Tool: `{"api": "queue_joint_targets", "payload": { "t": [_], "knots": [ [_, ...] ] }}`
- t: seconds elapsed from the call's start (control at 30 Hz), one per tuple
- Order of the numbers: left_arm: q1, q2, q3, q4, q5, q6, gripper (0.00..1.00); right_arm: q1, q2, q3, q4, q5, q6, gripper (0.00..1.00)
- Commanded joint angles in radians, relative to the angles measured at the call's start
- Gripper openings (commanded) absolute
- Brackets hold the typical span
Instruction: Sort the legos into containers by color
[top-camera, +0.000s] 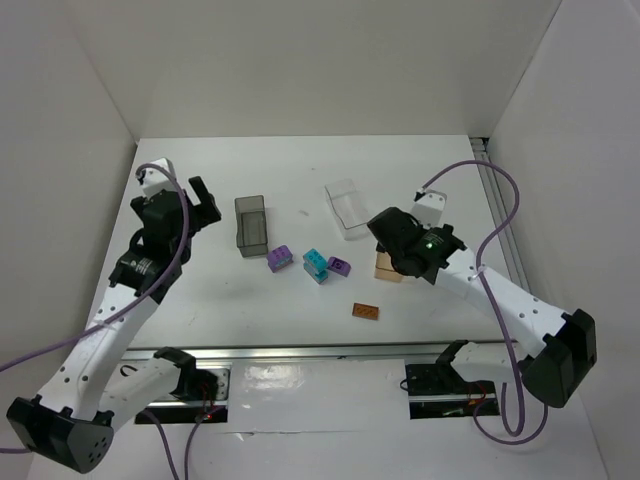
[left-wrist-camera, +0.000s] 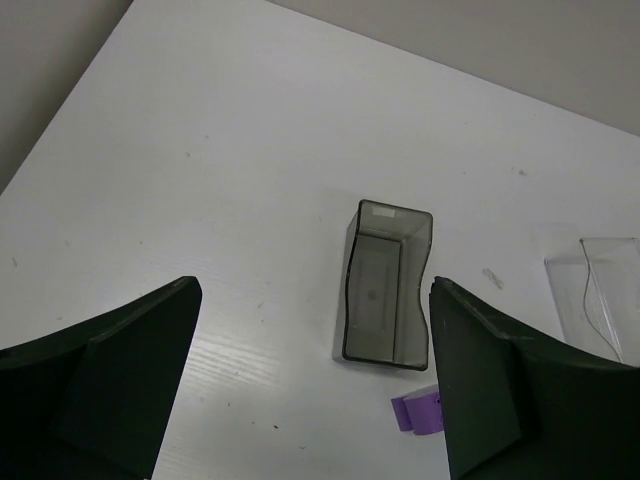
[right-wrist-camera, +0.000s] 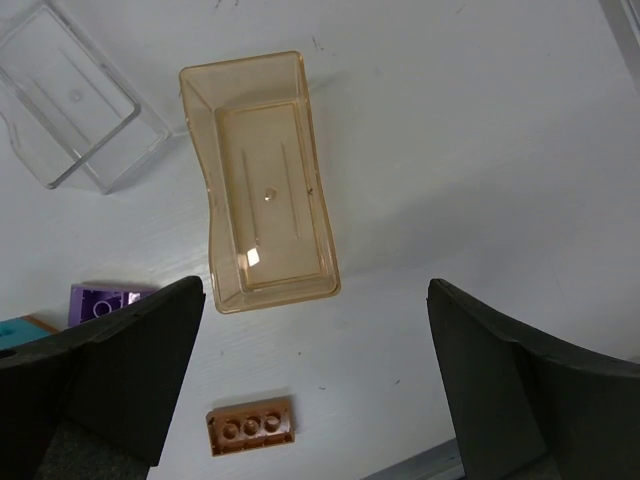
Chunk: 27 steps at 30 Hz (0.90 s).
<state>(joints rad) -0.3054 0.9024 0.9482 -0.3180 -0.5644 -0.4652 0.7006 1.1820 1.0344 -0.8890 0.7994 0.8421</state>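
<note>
Upper left of centre, top view: smoky grey container - open side up, empty, long axis running up the frame. Upper centre: clear container, angled, empty, well apart from the grey one.

Right wrist view, upper centre: tan container, open side up, empty, the clear one near its upper-left corner.

Mid-frame in the top view, a loose row of three: purple brick just below the grey container, cyan brick, second purple brick just beside the cyan.

Lower down, alone - orange-brown plate, flat, studs down.
</note>
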Motion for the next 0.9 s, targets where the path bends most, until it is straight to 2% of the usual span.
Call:
{"api": "queue_joint_targets", "payload": {
  "t": [0.0, 0.13, 0.2, 0.23, 0.27, 0.4, 0.5, 0.6, 0.87],
  "knots": [
    [0.005, 0.044, 0.050, -0.052, 0.046, 0.019, 1.00, 0.002, 0.051, 0.048, -0.048, 0.004, 0.075, 1.00],
    [0.005, 0.098, 0.073, -0.061, 0.078, 0.031, 1.00, 0.023, 0.070, 0.059, -0.018, -0.032, 0.029, 1.00],
    [0.005, 0.130, 0.101, -0.096, 0.096, -0.007, 1.00, 0.048, 0.045, 0.017, 0.042, -0.115, -0.079, 1.00],
    [0.005, 0.141, 0.101, -0.113, 0.097, -0.018, 1.00, 0.060, 0.032, -0.005, 0.135, -0.158, -0.131, 1.00],
    [0.005, 0.156, 0.119, -0.163, 0.051, -0.076, 1.00, 0.089, -0.004, -0.055, 0.184, -0.258, -0.208, 1.00],
    [0.005, 0.298, 0.213, -0.323, 0.037, -0.115, 0.99, 0.167, -0.070, -0.184, 0.327, -0.440, -0.252, 0.96],
    [-0.007, 0.342, 0.241, -0.323, 0.083, -0.104, 0.96, 0.191, -0.062, -0.252, 0.337, -0.491, -0.226, 0.96],
    [-0.008, 0.317, 0.213, -0.276, 0.119, -0.064, 0.95, 0.229, -0.032, -0.273, 0.337, -0.522, -0.178, 0.96],
    [-0.008, 0.358, 0.247, -0.245, 0.150, -0.015, 0.95, 0.264, 0.146, -0.206, 0.222, -0.488, -0.155, 0.92]
  ]
}}
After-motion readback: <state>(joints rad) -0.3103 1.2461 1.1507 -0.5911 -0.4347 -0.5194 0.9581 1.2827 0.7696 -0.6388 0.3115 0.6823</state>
